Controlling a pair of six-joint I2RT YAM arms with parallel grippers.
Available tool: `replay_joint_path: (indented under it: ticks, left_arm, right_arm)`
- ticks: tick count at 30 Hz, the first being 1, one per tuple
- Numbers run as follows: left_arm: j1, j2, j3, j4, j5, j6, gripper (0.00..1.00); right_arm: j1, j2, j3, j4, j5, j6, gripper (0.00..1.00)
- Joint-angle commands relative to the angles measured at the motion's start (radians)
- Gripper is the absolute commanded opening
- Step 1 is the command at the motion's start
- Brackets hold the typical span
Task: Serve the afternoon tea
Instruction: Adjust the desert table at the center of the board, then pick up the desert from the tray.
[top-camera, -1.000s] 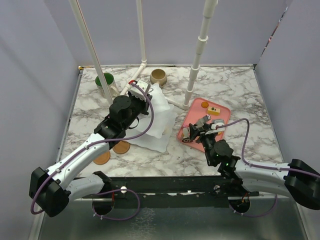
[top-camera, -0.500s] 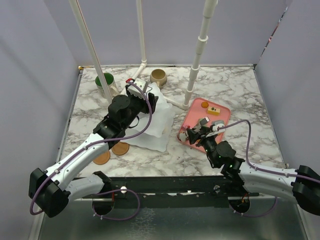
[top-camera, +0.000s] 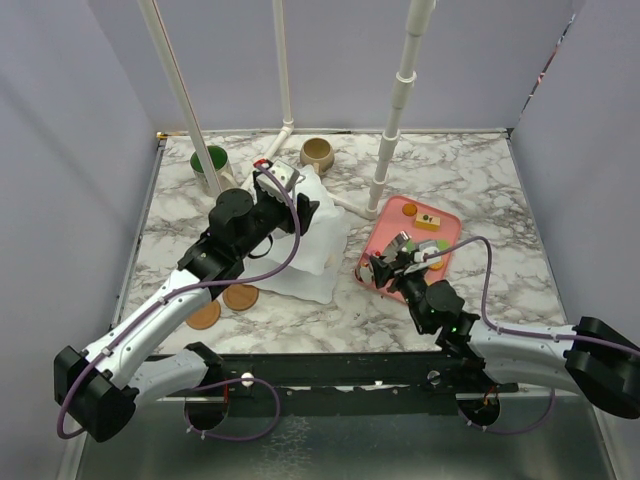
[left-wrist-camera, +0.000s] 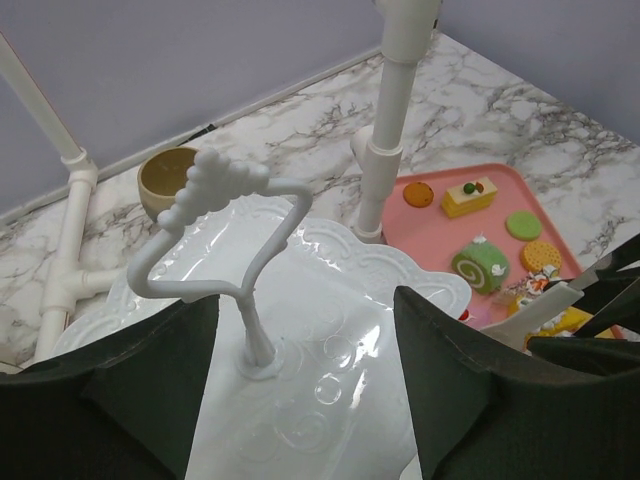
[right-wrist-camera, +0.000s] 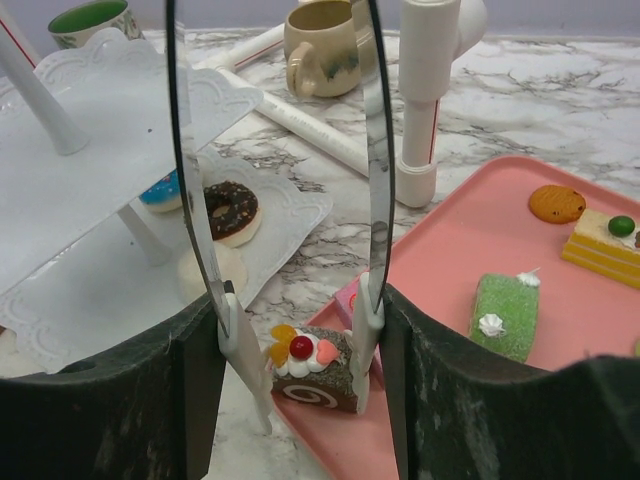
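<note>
The white three-tier stand (left-wrist-camera: 340, 290) stands on the worktop (top-camera: 480, 170) just left of the pink tray (right-wrist-camera: 450, 290). The left gripper (left-wrist-camera: 305, 330) has its fingers spread open above the stand's loop handle (left-wrist-camera: 213, 172). The right gripper (right-wrist-camera: 295, 320) has its fingers clamped on metal tongs (right-wrist-camera: 377, 150), whose tips flank a chocolate roll slice (right-wrist-camera: 305, 370) at the tray's near-left corner.

The left gripper (left-wrist-camera: 305, 305) hangs spread wide over the top tier of the white tiered stand (left-wrist-camera: 400, 268).
Its two dark fingers (left-wrist-camera: 130, 390) flank the stand's looped handle (left-wrist-camera: 215, 180), which stands upright between them, nearer the left one and touching neither. Behind the stand, a tan mug (left-wrist-camera: 165, 178) and an upright white pipe (left-wrist-camera: 388, 110) sit on the marble tabletop (left-wrist-camera: 520, 130). To the right, a pink tray (left-wrist-camera: 430, 228) carries an orange cookie (left-wrist-camera: 418, 193), a yellow cake slice (left-wrist-camera: 470, 196), a green macaron (left-wrist-camera: 523, 225) and a green roll cake (left-wrist-camera: 480, 265). Metal tongs (left-wrist-camera: 550, 303) reach in at the tray's near edge.
</note>
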Motion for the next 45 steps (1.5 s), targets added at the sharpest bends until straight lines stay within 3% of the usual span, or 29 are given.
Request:
replay_joint_path:
  ticks: [1,24,30,35,45]
  left_arm:
    - [0.013,-0.03,0.028,-0.033,0.054,0.024,0.72]
    - [0.018,-0.05,0.046,-0.039,0.062,0.039,0.72]
    - [0.019,-0.051,0.05,-0.043,0.067,0.044,0.72]
    - [0.019,-0.062,0.051,-0.049,0.065,0.062,0.72]
    - [0.023,-0.074,0.06,-0.049,0.057,0.073,0.71]
  right_arm:
    - [-0.007,0.028,0.016,0.04,-0.006,-0.073,0.57]
    - [-0.006,0.217,0.01,0.257,-0.052,-0.113,0.59]
    - [-0.005,0.242,0.021,0.289,-0.081,-0.101,0.46]
    - [-0.006,0.147,0.019,0.231,-0.078,-0.108,0.33]
    - [-0.005,0.013,0.06,0.102,-0.242,-0.062,0.26]
